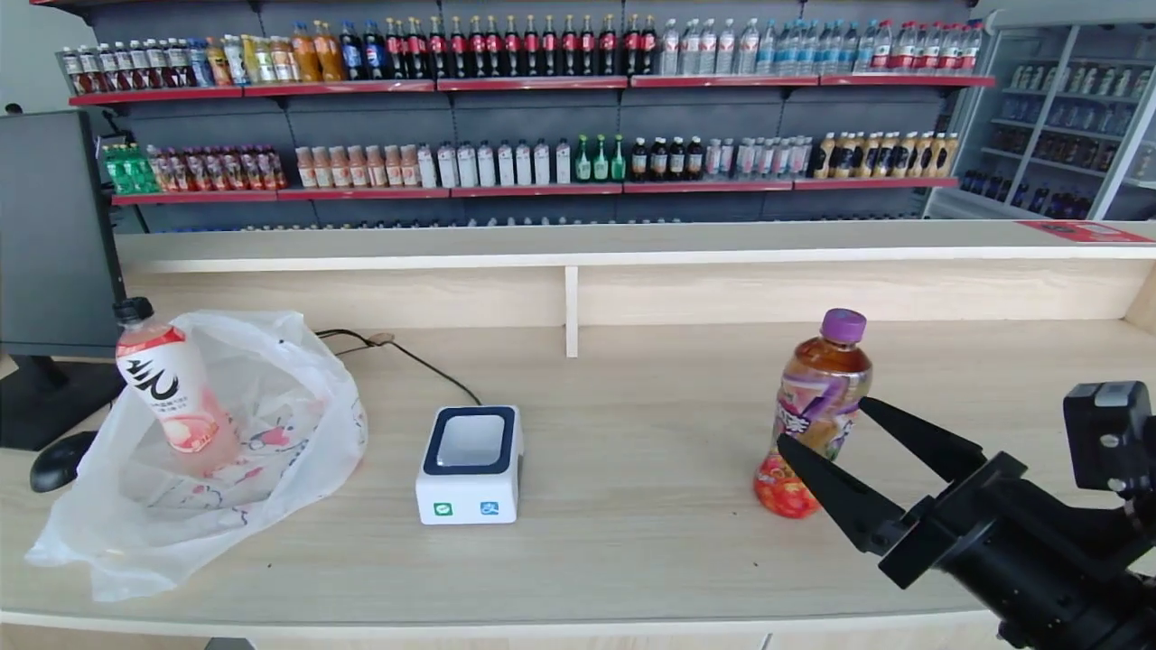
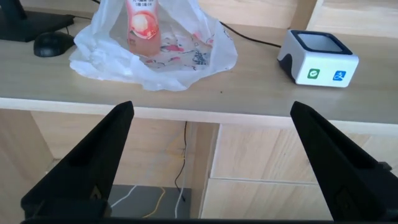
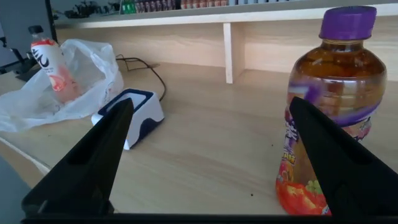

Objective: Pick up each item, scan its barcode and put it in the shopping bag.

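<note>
A purple-capped juice bottle point(image 1: 820, 415) point(image 3: 329, 112) stands upright on the right of the wooden counter point(image 1: 632, 542). My right gripper point(image 1: 822, 422) point(image 3: 210, 102) is open just in front of the bottle, which sits beyond one fingertip and is not held. The white barcode scanner point(image 1: 470, 460) point(image 2: 317, 59) point(image 3: 134, 109) sits mid-counter. On the left, the clear shopping bag point(image 1: 271, 424) point(image 2: 186, 62) point(image 3: 93, 62) holds a leaning pink bottle point(image 1: 172, 388) point(image 2: 142, 25) point(image 3: 53, 68). My left gripper point(image 2: 211, 107) is open and empty, low in front of the counter's edge.
A monitor point(image 1: 50, 235) and a black mouse point(image 1: 59, 459) stand at the far left, beside the bag. The scanner's cable point(image 1: 406, 357) runs back across the counter. A raised ledge point(image 1: 632, 244) bounds the counter at the back, with drink shelves behind it.
</note>
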{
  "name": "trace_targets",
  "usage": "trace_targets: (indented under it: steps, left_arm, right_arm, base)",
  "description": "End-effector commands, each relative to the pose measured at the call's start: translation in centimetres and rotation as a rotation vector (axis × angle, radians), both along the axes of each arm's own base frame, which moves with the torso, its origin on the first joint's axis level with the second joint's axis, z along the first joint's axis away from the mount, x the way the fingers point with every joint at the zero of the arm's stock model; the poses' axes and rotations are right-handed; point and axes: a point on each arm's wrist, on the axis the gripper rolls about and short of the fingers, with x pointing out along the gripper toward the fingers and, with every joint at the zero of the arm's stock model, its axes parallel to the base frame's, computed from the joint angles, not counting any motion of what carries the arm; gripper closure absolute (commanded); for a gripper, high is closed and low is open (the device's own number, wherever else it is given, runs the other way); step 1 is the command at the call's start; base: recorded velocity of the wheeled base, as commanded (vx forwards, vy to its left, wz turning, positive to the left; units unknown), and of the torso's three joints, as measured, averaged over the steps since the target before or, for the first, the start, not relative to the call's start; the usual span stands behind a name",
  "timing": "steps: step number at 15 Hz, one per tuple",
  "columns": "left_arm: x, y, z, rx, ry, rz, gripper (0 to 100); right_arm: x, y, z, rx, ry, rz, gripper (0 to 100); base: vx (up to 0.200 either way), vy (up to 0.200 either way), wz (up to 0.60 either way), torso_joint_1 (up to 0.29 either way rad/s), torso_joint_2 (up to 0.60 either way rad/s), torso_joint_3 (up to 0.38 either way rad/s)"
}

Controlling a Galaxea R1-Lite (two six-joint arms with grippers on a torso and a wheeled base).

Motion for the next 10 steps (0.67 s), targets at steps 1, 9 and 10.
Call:
trace_targets:
  steps: [1,9,10]
  left_arm:
    - [0.0,0.0,0.0,-0.001,0.002,0.001,0]
    - [0.0,0.0,0.0,-0.001,0.002,0.001,0]
    - [0.0,0.0,0.0,-0.002,0.002,0.001,0]
  right_arm:
    - [-0.6,-0.6,0.1,0.004,-0.005,-0.008,0]
    - [-1.5,-2.1,-0.2,0.005,-0.001,-0.043,0]
    - [-1.3,-2.4,-0.3,0.000,0.003,-0.068,0]
  base:
    - [0.000,0.000,0.00,0.000,0.00,0.000]
    - [0.000,0.000,0.00,0.000,0.00,0.000]
    - [0.000,0.000,0.00,0.000,0.00,0.000]
